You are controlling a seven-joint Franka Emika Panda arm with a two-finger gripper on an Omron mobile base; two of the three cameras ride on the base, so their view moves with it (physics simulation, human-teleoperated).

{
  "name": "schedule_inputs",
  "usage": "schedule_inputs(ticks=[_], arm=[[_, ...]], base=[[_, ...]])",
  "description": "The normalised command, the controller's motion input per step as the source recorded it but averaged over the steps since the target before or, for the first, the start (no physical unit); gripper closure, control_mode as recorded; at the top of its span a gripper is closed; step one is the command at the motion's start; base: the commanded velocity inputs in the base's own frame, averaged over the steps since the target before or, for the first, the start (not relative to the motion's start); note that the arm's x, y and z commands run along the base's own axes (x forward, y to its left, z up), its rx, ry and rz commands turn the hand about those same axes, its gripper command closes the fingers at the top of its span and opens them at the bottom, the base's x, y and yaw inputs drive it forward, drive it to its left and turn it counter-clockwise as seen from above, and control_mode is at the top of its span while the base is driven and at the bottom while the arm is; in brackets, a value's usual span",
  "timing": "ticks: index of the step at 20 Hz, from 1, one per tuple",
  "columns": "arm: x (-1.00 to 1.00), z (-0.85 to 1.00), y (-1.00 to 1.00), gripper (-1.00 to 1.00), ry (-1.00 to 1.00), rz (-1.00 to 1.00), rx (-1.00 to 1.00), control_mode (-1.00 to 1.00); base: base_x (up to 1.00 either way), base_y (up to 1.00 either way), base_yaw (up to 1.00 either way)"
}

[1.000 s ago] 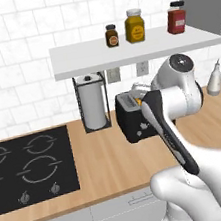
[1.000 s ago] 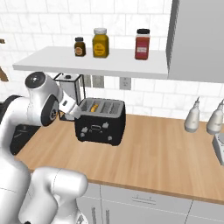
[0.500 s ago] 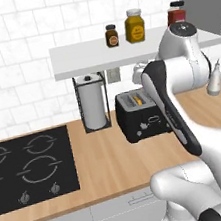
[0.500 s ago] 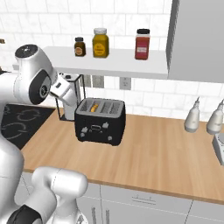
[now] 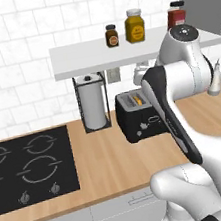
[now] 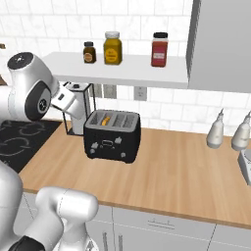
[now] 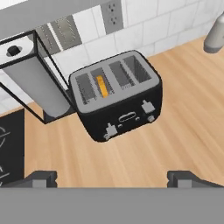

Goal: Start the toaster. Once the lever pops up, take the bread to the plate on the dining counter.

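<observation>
Hovering above the toaster [image 7: 116,94], the hand [image 7: 111,177] has fingers spread apart; a paper-towel roll [image 7: 33,81] crowds its ten o'clock, bare counter [image 7: 188,127] at three.

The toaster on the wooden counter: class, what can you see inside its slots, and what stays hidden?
One slot of the toaster holds the bread; just its yellow-orange top edge shows. The slice's lower part is covered by the toaster body. The other slots look dark.

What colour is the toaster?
Glossy black toaster with a grey slotted top, clearest in the hand view.

Bright, even rendered light, soft shadows, sharp and free of glare.
</observation>
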Motion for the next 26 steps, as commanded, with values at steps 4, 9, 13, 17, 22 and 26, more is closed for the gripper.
schedule_inputs(ticks=[4, 9, 13, 17, 22, 26], arm=[[0.00, 0.00, -0.10, -1.00, 0.00, 0.06, 0.00, -1.00], [0.00, 0.00, -0.01, -1.00, 0.00, 0.02, 0.00, -1.00], [0.00, 0.00, 0.00, -1.00, 0.00, 0.00, 0.00, -1.00], [0.00, 0.00, 0.00, -1.00, 0.00, 0.00, 0.00, -1.00], [0.00, 0.00, 0.00, -1.00, 0.00, 0.00, 0.00, -1.00], [0.00, 0.00, 0.00, -1.00, 0.00, 0.00, 0.00, -1.00]], base=[[0.00, 0.00, 0.00], [0.00, 0.00, 0.00], [0.00, 0.00, 0.00], [0.00, 0.00, 0.00], [0.00, 0.00, 0.00], [0.00, 0.00, 0.00]])
